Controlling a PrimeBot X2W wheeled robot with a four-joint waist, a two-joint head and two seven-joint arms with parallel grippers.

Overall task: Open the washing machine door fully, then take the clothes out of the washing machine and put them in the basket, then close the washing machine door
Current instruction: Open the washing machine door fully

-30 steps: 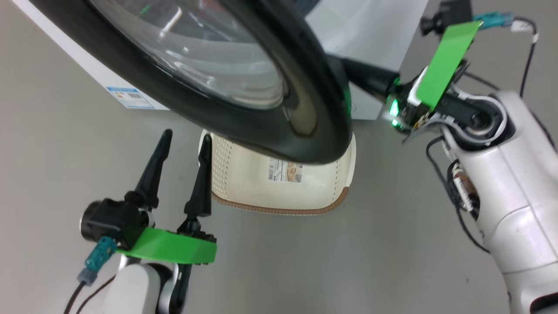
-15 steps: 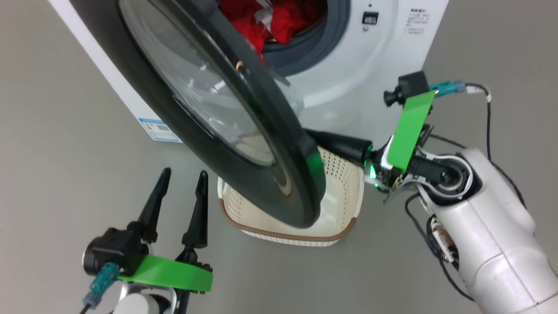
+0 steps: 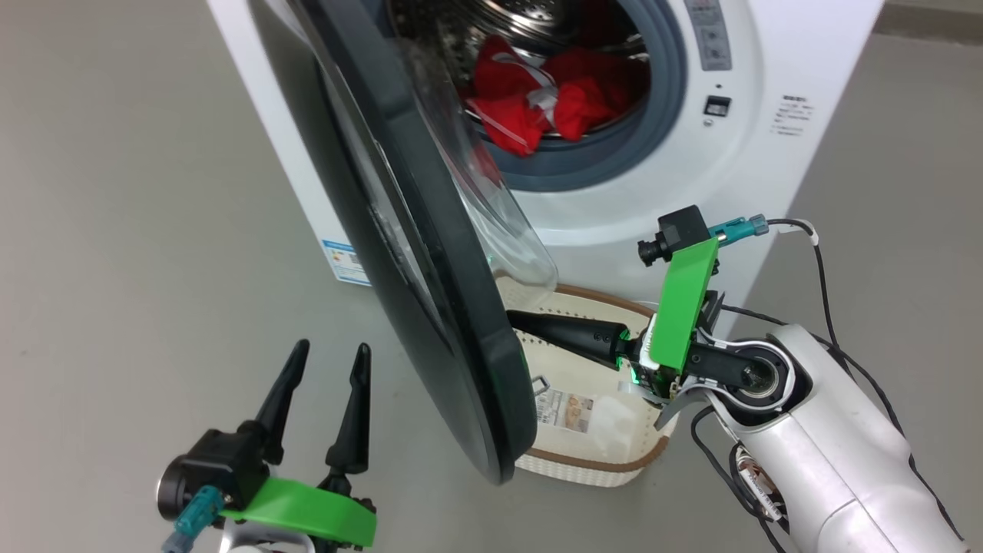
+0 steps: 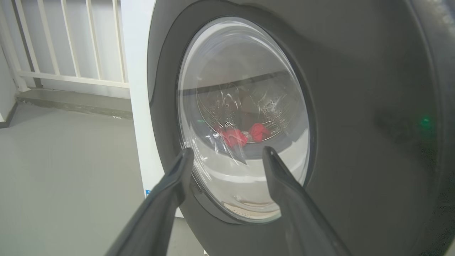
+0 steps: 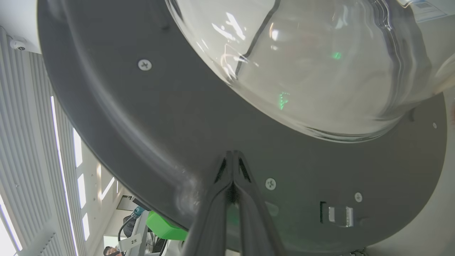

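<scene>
1. Washing machine door (image 3: 449, 322) (image 4: 359, 106) (image 5: 142, 117): big round door w/ a wide glossy black rim and a bulging clear glass bowl. It stands swung out from the front and shows nearly edge-on in the head view. Its lower edge hangs over the basket's left end.
2. Clothes (image 3: 537, 100): bright red fabric w/ white trim, bunched in the steel drum at the lower part of the mouth. In the left wrist view they show as a red blur through the glass (image 4: 236, 137).
3. Washing machine (image 3: 691, 200): white front loader w/ a grey rubber ring. A small blue sticker (image 3: 344, 261) sits low on its left side.
4. Basket (image 3: 591, 459): cream, perforated, brown rim, on the floor right in front of the washer. It holds no clothes, and a paper label (image 3: 564, 407) shows on its bottom.
5. Right gripper (image 3: 518, 320) (image 5: 233, 153): fingers pressed together, nothing between them. The tips are up against the door's inner face just below the glass bowl, above the basket.
6. Left gripper (image 3: 330, 349) (image 4: 227, 151): fingers spread wide and holding nothing, on the door's outer side, apart from it.
7. Vs 1 s ago: head cam has shifted, so drum mouth + clothes are now in frame. The door shows more edge-on to the washer front. Right tips stay on the inner face and the left gripper stays spread.
</scene>
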